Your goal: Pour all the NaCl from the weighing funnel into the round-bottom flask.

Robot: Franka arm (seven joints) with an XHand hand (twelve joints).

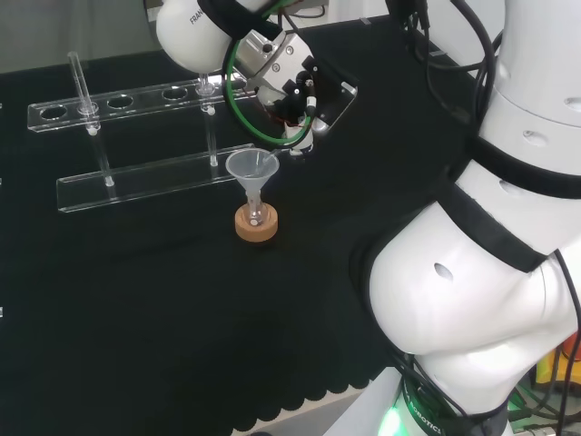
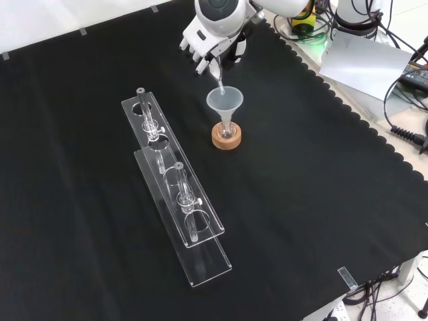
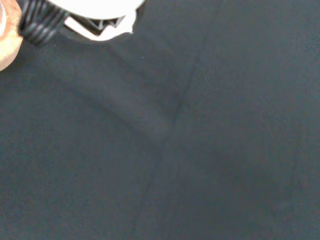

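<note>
Your hand [image 2: 204, 43] grips the weighing funnel [image 2: 217, 80], tilted spout-down.

Left of the hand in the front view you have the clear rack [image 2: 175, 194]. Just below the hand, a clear funnel [image 2: 225, 101] sits in the flask [image 2: 227, 131] on its cork ring [image 2: 226, 138]; the spout tip reaches that funnel's rim.

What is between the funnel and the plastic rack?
Just bare black cloth between the funnel and the rack, as the front view shows.

White arm reaching down, hand [image 2: 204, 41] tilted, fingers curled
</note>
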